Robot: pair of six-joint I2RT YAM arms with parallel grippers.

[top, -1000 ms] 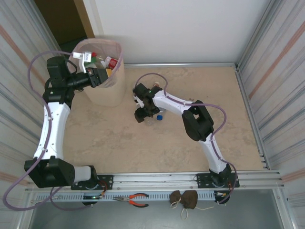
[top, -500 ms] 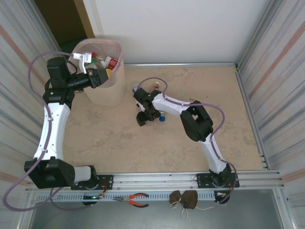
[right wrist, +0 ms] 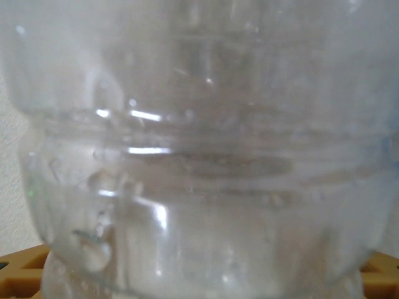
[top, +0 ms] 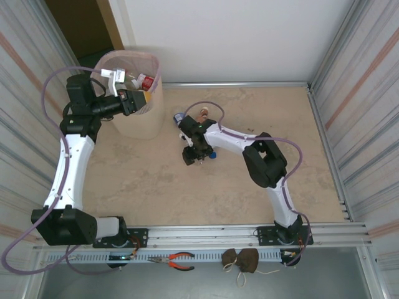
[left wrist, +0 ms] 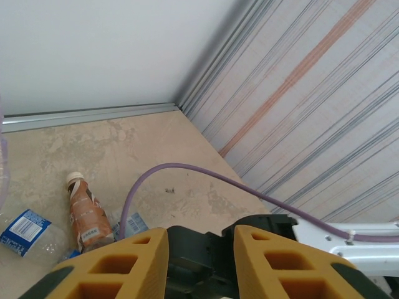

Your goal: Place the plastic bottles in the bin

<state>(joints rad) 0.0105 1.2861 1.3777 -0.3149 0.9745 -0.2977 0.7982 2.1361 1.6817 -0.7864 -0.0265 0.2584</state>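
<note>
The beige bin (top: 134,123) with its pink liner stands at the back left, with several plastic bottles (top: 144,81) inside. My left gripper (top: 136,101) (left wrist: 201,249) hovers at the bin's near rim. Its yellow fingers (left wrist: 118,261) are a narrow gap apart with nothing between them. My right gripper (top: 192,156) (right wrist: 199,274) is down at the floor with its fingers (right wrist: 15,265) on either side of a clear bottle (right wrist: 199,156). Whether they press on it is unclear. A brown bottle (left wrist: 87,212) (top: 202,114) and a blue-labelled one (left wrist: 25,230) (top: 177,116) lie on the floor nearby.
Striped walls (top: 355,93) close in both sides, and a white wall runs along the back. The right arm's purple cable (left wrist: 187,168) arcs over the floor. Red-handled pliers (top: 177,260) and a brown pouch (top: 243,258) lie on the near rail.
My right gripper has shifted slightly toward the near right and settled over the clear bottle, with its jaws narrowing. My left gripper has edged right along the bin's rim.
</note>
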